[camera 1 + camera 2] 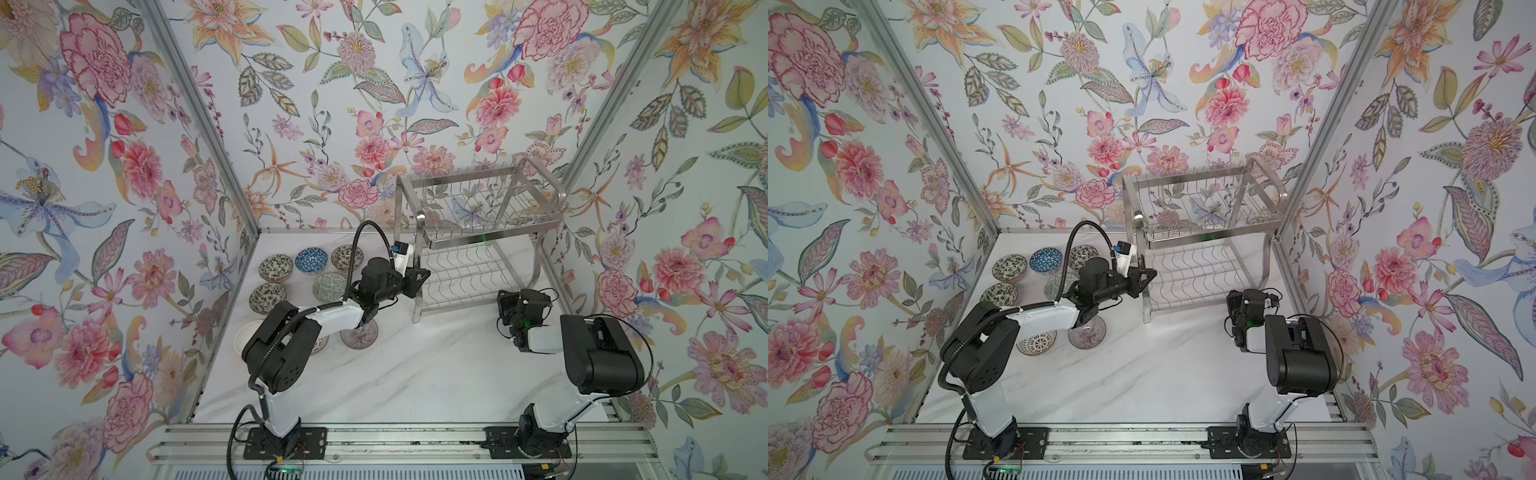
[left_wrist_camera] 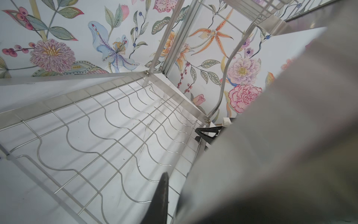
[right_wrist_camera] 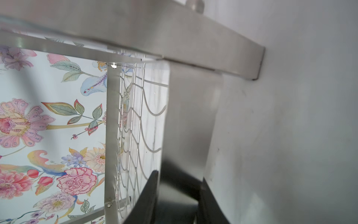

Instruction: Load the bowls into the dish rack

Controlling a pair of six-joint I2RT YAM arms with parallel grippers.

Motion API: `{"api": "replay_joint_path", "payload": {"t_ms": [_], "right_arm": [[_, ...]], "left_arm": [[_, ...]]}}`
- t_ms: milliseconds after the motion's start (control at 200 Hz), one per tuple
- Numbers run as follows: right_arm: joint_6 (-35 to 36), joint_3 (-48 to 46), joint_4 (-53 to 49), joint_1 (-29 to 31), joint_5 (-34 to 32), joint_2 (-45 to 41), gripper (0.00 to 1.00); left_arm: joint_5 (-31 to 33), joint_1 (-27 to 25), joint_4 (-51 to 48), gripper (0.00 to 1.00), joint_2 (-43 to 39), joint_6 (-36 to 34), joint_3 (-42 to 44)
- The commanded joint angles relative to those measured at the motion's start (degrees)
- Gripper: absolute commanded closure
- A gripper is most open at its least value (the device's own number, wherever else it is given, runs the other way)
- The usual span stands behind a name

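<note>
Right wrist view: right gripper clamps the lower front rail of the shiny steel wire dish rack; left gripper sits at a leg, its hold unclear, so drag evenly.

hidden: three bowls partly under left arm | blurred: dish rack leg near lens; left jaws half-covered

Floral walls around marbled tabletop

Bowls, seemingly eight, left of rack
</note>
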State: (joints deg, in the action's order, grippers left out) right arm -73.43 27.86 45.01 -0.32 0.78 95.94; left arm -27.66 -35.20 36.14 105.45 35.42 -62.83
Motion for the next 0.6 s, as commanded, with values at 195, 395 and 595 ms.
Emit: {"api": "replay_joint_path", "payload": {"t_ms": [195, 395, 595], "right_arm": [[7.4, -6.7, -1.0, 10.7, 0.1, -4.9, 0.85], [5.6, -7.5, 0.0, 12.4, -1.2, -4.3, 0.85], [4.8, -6.9, -0.8, 12.6, -1.7, -4.5, 0.83]], "left_arm": [[15.4, 7.5, -9.0, 0.88, 5.7, -1.6, -5.9], [14.8, 8.2, -10.2, 0.88, 8.5, -2.1, -8.7], [14.6, 8.6, -11.8, 0.86, 10.3, -2.6, -12.3]]}}
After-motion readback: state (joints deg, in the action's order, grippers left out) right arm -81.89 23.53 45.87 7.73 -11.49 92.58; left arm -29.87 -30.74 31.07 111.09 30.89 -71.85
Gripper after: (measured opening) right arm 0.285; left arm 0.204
